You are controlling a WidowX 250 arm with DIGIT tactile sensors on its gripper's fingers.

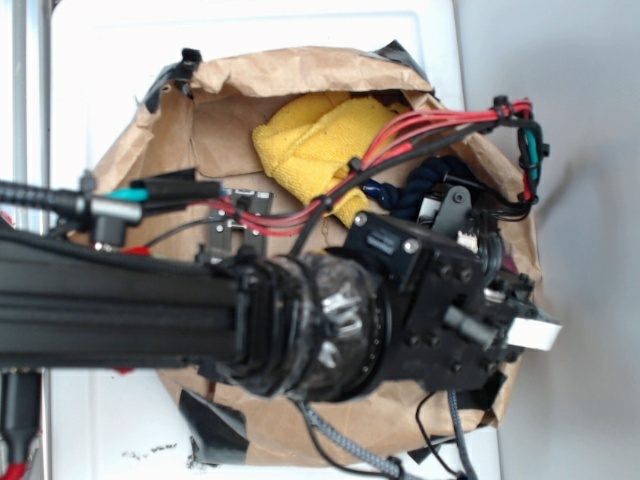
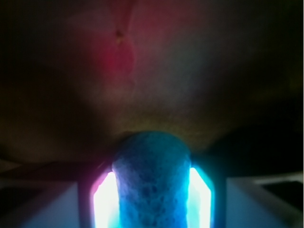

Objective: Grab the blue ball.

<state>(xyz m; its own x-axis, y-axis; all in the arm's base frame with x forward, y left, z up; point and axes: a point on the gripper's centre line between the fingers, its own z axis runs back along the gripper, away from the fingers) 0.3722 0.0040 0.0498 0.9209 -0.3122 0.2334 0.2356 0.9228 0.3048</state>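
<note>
Brown paper bag (image 1: 230,110) on white table (image 1: 100,60), arm reaching inside.
Wrist view: gripper (image 2: 152,190) closed on blue ball (image 2: 152,175), glowing pads (image 2: 105,202) touching both sides. Yellow cloth (image 1: 305,140) and dark rope (image 1: 420,185) nearby. No readable text.

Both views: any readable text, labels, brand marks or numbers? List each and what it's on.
None readable.
Exterior view: no print shows on the gripper, the brown paper bag, the yellow cloth or the red wires.
Wrist view: dark and blurred; the blue ball between the fingers is plain, with no marking visible.
</note>
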